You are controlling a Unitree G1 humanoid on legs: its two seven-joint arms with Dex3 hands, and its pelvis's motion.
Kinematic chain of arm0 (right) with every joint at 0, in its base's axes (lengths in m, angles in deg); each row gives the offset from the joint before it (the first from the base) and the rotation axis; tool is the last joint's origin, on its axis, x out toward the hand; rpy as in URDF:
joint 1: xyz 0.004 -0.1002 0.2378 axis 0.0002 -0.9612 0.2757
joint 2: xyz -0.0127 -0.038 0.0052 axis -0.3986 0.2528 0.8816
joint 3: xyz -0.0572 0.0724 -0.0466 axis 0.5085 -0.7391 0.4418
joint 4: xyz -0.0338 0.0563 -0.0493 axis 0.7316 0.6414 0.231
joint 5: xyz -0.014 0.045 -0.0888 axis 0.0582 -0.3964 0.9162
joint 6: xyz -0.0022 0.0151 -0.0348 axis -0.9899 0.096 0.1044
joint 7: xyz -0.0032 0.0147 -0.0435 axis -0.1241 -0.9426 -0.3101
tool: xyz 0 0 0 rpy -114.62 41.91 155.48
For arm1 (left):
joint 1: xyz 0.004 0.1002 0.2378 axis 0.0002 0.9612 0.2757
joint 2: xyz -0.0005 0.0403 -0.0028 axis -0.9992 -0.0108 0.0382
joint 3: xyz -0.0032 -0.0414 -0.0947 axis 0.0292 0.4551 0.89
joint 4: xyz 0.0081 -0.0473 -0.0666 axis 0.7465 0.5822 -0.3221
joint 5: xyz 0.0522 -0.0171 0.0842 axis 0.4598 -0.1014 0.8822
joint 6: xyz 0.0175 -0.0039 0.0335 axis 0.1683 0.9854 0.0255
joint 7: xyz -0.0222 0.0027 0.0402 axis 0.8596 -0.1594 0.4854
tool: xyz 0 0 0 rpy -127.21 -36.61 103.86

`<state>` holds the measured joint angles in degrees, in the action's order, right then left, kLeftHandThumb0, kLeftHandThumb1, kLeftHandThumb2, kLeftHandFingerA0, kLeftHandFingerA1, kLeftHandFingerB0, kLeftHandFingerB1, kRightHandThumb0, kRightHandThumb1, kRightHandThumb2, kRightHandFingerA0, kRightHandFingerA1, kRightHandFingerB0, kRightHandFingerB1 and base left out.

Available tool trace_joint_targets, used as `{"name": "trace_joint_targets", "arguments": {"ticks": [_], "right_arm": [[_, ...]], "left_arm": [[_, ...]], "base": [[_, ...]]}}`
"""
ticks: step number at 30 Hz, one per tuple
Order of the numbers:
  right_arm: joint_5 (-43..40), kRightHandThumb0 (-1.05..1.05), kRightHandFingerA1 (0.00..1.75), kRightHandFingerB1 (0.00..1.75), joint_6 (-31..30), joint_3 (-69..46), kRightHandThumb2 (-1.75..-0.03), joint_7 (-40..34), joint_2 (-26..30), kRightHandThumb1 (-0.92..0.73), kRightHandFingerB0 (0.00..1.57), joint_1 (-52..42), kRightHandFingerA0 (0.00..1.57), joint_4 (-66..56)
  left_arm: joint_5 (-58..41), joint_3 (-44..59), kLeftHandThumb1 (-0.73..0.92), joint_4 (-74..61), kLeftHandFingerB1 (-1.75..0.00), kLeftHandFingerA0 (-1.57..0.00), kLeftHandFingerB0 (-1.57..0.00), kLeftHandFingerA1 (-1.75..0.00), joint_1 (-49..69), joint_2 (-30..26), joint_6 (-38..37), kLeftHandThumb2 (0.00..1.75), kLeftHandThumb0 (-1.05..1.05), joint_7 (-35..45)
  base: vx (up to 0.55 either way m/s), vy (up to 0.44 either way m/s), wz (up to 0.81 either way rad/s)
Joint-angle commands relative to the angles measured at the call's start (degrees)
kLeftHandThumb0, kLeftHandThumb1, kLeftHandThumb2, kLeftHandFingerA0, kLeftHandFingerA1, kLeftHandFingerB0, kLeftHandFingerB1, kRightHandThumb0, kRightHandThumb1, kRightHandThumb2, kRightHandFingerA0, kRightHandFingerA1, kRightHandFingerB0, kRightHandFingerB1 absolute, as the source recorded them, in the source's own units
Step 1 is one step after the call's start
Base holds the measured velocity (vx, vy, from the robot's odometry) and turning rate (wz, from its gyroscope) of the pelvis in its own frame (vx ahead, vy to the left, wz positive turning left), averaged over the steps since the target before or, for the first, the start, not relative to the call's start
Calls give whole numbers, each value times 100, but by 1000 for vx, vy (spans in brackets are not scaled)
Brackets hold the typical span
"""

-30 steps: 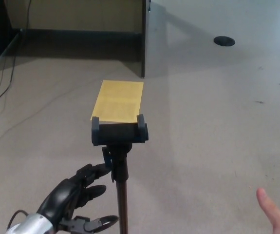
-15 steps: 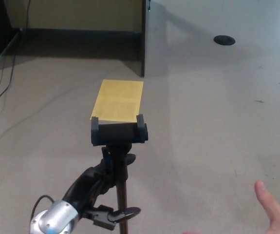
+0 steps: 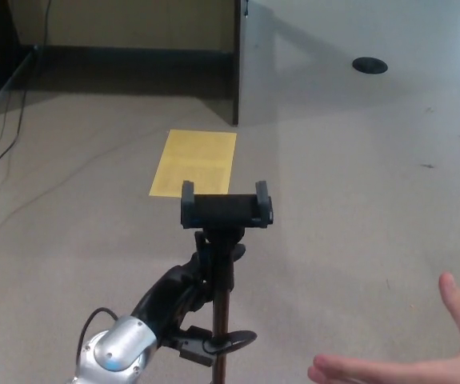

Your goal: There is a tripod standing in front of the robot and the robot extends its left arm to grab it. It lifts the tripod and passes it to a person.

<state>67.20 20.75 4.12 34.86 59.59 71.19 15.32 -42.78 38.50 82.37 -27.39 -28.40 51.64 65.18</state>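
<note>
gripping the tripod (image 3: 223, 240) pole, left hand (image 3: 183, 292) fingers apparently wrapped; person's open palm (image 3: 422, 360) near the lower-right edge

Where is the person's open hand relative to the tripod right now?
In the head view, the person's hand sits at the bottom right corner, palm up, to the right of the tripod, which the robot's left hand grips.

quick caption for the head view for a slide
Robot's left hand grips the tripod below its phone clamp while a person's open hand waits at lower right.
</note>
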Motion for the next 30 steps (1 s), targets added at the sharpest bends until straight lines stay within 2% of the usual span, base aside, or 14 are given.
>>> {"name": "trace_joint_targets", "arguments": {"ticks": [1,7,8,13,14,15,16,17,18,19,24,27,30], "right_arm": [[-67,-55,49,50,143,-51,-86,27,9,-54,40,27,36,70],[5,-53,47,50,-32,-2,-86,-10,-17,-52,41,107,31,62],[18,-52,47,50,-36,9,-85,-7,-8,-52,40,100,30,31],[64,-48,47,50,41,36,-85,-64,23,-51,40,44,30,-107],[15,-48,48,49,45,5,-84,-15,12,-51,38,42,32,-112],[-1,-48,48,49,8,-9,-84,-6,2,-52,38,46,34,-123],[4,-47,47,49,-28,-10,-84,-9,0,-51,39,56,32,-135],[11,-47,47,49,-34,-7,-84,-11,3,-51,39,60,32,-148],[13,-46,48,49,-30,-7,-83,-8,4,-51,39,62,33,-173],[9,-47,48,49,-30,-12,-84,-3,2,-51,39,62,33,-194],[-46,-47,51,48,-5,-52,-85,70,-1,-52,36,70,39,-197],[-4,-50,47,50,-103,-25,-85,78,-4,-52,40,108,31,-158],[13,-51,47,50,-123,-15,-85,78,-7,-52,40,151,31,-120]], "left_arm": [[-54,73,28,173,-48,-6,0,-47,-155,65,219,83,-25,76],[23,144,31,415,-48,-5,0,-48,-265,71,210,84,-25,-13],[8,183,37,520,-20,-18,-5,-43,-332,55,191,65,-42,-4],[87,280,39,944,-19,-15,-5,-42,-633,-19,46,65,-41,-191],[42,346,45,1077,-21,-16,-3,-35,-715,-17,-10,55,-34,-210],[37,381,39,1166,-18,-12,-7,-40,-783,-24,-26,64,-41,-226],[50,414,47,1291,-24,-15,-2,-34,-877,-35,-69,54,-37,-256],[65,438,46,1379,-22,-13,-4,-34,-941,-39,-110,55,-36,-293],[132,445,38,1505,-21,-12,-6,-40,-1038,-58,-174,65,-45,-393],[210,435,31,1606,-48,-3,0,-48,-1137,-79,-212,85,-26,-513],[208,483,31,1917,-48,-3,0,-48,-1450,-56,-260,85,-26,-666],[106,560,31,2020,-49,-3,0,-48,-1572,11,-336,84,-25,-628],[128,584,30,2094,-48,-3,0,-48,-1647,66,-363,84,-25,-714]], "base": [[0,0,0],[0,0,0],[0,0,0],[0,0,0],[0,0,0],[0,0,0],[0,0,0],[0,0,0],[0,0,0],[0,0,0],[0,0,0],[0,0,0],[0,0,0]]}}
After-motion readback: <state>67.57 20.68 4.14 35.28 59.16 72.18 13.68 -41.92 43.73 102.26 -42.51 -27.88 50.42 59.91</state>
